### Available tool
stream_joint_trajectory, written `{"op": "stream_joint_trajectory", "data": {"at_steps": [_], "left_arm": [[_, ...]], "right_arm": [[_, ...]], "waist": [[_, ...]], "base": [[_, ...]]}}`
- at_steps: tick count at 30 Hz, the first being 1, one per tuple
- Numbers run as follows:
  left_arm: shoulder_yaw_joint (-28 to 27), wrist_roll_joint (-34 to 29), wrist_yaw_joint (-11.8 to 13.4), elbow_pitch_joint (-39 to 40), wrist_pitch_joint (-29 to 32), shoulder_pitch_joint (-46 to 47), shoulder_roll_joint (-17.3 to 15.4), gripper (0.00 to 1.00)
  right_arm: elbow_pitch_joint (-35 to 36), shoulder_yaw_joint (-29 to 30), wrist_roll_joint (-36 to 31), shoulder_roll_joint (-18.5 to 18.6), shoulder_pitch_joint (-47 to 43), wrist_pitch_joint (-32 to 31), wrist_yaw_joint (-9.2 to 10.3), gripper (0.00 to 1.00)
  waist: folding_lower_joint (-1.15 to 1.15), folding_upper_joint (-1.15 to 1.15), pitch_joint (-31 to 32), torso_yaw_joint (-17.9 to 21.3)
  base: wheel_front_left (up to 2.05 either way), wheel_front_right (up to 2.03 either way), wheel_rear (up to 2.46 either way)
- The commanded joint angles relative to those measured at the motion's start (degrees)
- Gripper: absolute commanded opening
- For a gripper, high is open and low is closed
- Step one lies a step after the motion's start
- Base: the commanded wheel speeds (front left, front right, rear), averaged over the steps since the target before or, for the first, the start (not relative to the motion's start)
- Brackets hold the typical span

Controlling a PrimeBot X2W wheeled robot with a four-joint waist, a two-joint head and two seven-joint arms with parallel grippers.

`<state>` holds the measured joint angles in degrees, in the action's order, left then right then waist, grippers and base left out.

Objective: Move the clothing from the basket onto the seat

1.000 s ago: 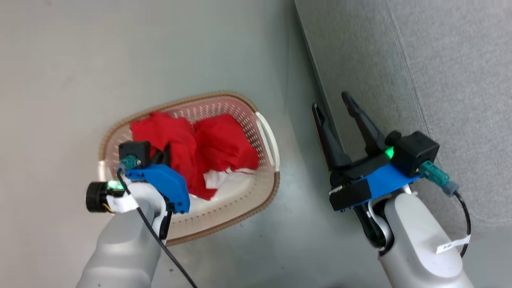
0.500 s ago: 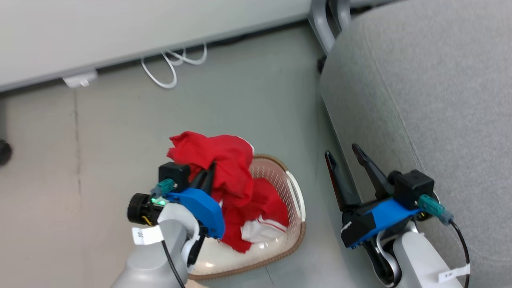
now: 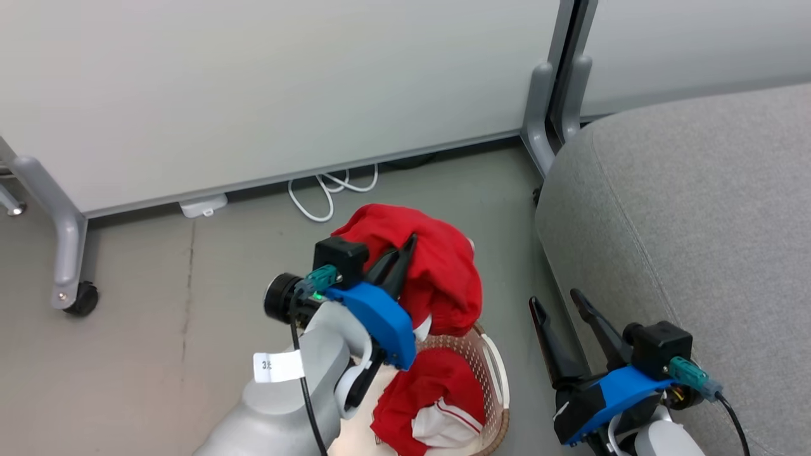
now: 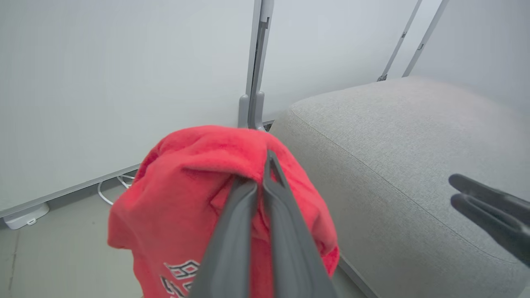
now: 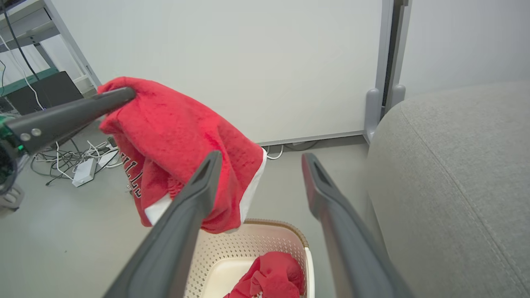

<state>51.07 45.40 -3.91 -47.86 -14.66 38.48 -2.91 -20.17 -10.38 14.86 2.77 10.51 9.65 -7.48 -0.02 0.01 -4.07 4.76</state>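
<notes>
On my feed a pale partition panel runs across the far side and meets a second panel at a grey upright post towards the right. At far left I see a grey leg ending in a black caster. The grey floor has a thin dark crack running near to far. Below the panel's lower edge lie loops of white cable, with a flat white box just to their left. In the right wrist view, further left, I make out tangled wires beside a white power block, with a dark box and a grey shelf frame behind them.
</notes>
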Motion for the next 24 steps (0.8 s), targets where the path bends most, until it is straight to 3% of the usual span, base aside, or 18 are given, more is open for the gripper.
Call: {"op": "stream_joint_trajectory", "data": {"at_steps": [1,24], "left_arm": [[0.7,0.8,0.4,0.7,0.1,1.3,0.0,0.00],[14.5,13.0,5.0,8.2,0.3,10.9,0.0,0.00]], "right_arm": [[0.1,-0.1,0.2,0.2,-1.0,-0.1,-0.03,1.00],[2.3,0.3,-0.3,0.2,-5.3,-2.3,-0.03,1.00]], "waist": [[0.02,-0.01,1.1,-0.4],[0.02,-0.01,6.0,0.0]], "base": [[0.00,0.00,0.00],[0.00,0.00,0.00]]}}
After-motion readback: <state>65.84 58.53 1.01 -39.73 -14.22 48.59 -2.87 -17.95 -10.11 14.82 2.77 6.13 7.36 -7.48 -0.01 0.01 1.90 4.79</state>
